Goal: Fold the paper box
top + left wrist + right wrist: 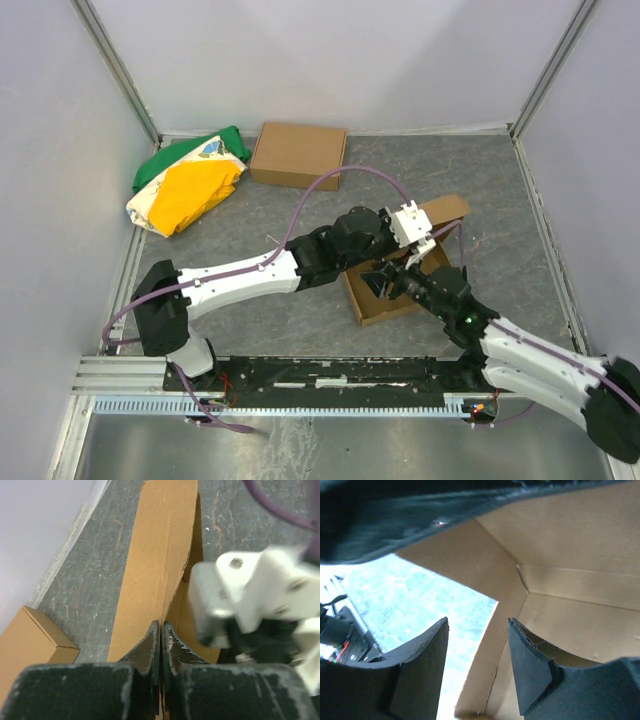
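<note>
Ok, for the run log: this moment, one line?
left gripper shut on paper box flap | right gripper open above box inside | fold unfinished

Grey mottled bench [500, 180], walled on three sides.
Far centre: closed brown cardboard box [298, 154], lying flat.
Far left: green, yellow and white bag [190, 182], just beside that box.
Right of centre: paper box [385, 305], part-folded, tray open upward.

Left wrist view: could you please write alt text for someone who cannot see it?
The left gripper, shut, pinches an upright brown flap of the paper box above the grey table. A blurred white bracket fills the right; another cardboard box sits lower left.
</note>
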`<state>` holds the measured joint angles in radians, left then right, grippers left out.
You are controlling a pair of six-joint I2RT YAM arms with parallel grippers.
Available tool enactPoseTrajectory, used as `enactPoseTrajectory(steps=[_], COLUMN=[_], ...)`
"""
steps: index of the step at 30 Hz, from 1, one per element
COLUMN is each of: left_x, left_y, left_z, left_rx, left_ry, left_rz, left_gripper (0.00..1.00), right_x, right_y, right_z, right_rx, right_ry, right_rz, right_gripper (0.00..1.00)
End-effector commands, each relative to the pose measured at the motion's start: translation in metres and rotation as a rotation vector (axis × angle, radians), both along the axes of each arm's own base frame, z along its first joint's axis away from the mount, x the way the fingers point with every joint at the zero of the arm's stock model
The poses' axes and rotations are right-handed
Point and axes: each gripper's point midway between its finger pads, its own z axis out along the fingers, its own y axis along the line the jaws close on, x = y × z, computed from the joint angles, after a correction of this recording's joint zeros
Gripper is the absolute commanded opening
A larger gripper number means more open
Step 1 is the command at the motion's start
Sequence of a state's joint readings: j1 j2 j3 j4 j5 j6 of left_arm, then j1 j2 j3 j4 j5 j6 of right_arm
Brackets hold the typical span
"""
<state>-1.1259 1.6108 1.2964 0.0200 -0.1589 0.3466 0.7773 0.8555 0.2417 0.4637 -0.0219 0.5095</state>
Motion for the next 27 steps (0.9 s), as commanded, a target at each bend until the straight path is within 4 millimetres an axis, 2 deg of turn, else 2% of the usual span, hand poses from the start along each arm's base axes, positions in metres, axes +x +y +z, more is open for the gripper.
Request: enactPoseTrajectory(steps=[1,3,6,10,11,13,18,22,27], left_x=[-0.017,-0.019,-0.022,-0.024,-0.024,-0.024,-0.023,-0.018,-0.016], left_y=[0.007,0.01,0.014,0.019,0.02,0.022,0.029,0.041,0.056], left_z=[-0.052,-0.056,-0.061,-0.062,-0.063,-0.064,-0.061,-0.044,-0.02], left_rx=[0.101,0.1,0.097,0.086,0.087,0.086,0.076,0.057,0.052], left_ry=[0.157,0.169,0.177,0.181,0.182,0.182,0.169,0.115,0.054], left_rz=[0.028,0.036,0.046,0.058,0.062,0.07,0.092,0.125,0.145], left_gripper=[0.03,0.03,0.03,0.03,0.03,0.03,0.03,0.03,0.03], right_x=[-0.037,-0.047,-0.056,-0.06,-0.058,-0.053,-0.051,-0.051,-0.042], right_y=[-0.02,-0.038,-0.076,-0.119,-0.127,-0.135,-0.14,-0.155,-0.177], right_z=[-0.012,-0.007,0.002,0.031,0.029,0.028,0.05,0.058,0.07], right_rx=[-0.092,-0.12,-0.146,-0.016,-0.031,-0.056,0.007,-0.014,-0.031], right_ry=[0.07,0.075,0.071,0.051,0.083,0.11,0.036,0.019,-0.001], right_rz=[0.077,0.049,-0.069,-0.267,-0.318,-0.381,-0.397,-0.45,-0.582], right_gripper=[0.59,0.58,0.57,0.52,0.52,0.53,0.53,0.55,0.57])
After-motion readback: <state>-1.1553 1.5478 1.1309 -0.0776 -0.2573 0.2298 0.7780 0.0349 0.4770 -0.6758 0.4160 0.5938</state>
